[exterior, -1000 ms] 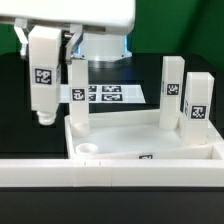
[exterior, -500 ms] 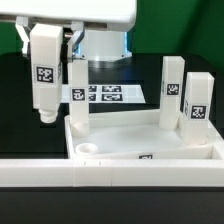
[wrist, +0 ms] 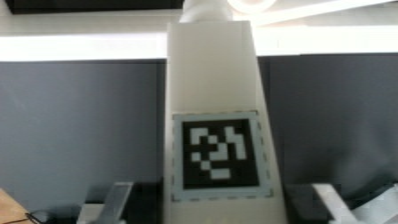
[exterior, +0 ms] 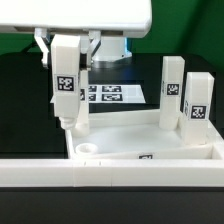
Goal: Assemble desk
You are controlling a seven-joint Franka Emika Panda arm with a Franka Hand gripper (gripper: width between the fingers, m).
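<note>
The white tabletop (exterior: 140,138) lies tray-side up behind the low wall. My gripper (exterior: 66,46) is shut on a white tagged leg (exterior: 65,85) and holds it upright in the air. The leg's lower tip hangs just above the tabletop's near corner on the exterior view's left, close to an open round socket (exterior: 88,149). Another leg (exterior: 80,108) stands right behind the held one and is partly hidden. Two more legs (exterior: 172,90) (exterior: 197,105) stand at the exterior view's right. In the wrist view the held leg (wrist: 217,110) fills the middle, between my gripper's (wrist: 224,205) fingers (wrist: 114,200).
A long white low wall (exterior: 110,172) runs across the front. The marker board (exterior: 108,93) lies flat on the black table behind the tabletop. The arm's white body fills the top of the exterior view.
My gripper has carried the leg toward the exterior view's right and slightly down, from beside the tabletop to over its near corner. The other legs have not moved.
</note>
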